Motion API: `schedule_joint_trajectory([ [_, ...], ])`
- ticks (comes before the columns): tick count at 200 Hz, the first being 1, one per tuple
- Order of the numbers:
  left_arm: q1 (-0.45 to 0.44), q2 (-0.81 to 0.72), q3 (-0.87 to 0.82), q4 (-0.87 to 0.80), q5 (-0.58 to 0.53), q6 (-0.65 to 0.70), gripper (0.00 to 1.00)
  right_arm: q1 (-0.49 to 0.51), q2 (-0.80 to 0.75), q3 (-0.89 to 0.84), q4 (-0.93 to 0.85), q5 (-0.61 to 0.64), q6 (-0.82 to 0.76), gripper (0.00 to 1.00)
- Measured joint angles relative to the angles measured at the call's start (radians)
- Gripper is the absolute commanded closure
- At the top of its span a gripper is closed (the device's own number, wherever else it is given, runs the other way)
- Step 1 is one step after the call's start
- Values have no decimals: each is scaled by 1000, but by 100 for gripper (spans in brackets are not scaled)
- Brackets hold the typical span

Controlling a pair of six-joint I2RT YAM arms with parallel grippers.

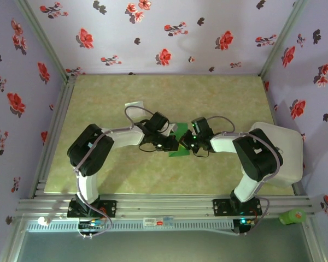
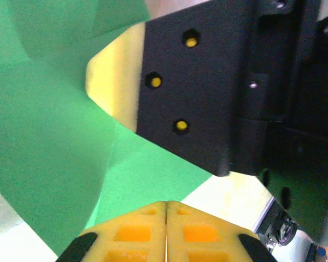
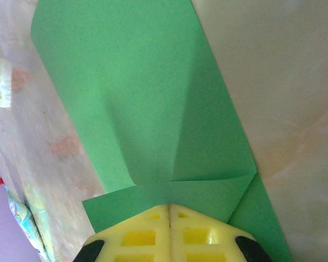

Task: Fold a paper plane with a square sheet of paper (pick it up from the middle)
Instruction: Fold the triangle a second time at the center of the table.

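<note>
Green paper (image 3: 131, 98): part-folded into a long shape with diagonal creases, and a flap turned over at one end. It sits mid-tabletop (image 1: 126, 169), between the tips of the two arms.

Right gripper (image 3: 169, 206): yellow fingers pressed together, with the flap's edge pinched between them, as far as I can make out.

Left gripper (image 2: 165, 204): fingers likewise closed tight, no gap at the seam. The green paper runs in under the tips, and the sheet lifts and curls on this side.

The two grippers face each other nose to nose, very close.

Small white packet (image 1: 134, 105): farther back on the left, well apart. White board (image 1: 284, 147): at the right edge of the tabletop.
</note>
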State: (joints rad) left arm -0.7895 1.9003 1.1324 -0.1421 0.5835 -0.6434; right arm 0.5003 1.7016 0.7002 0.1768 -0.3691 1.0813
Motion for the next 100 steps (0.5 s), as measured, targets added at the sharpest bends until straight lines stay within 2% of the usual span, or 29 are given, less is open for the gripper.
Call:
schedule_joint_trajectory([
  [100,0,61,24,-18,-27,21,92,0,0,0,-1,0,0,100],
])
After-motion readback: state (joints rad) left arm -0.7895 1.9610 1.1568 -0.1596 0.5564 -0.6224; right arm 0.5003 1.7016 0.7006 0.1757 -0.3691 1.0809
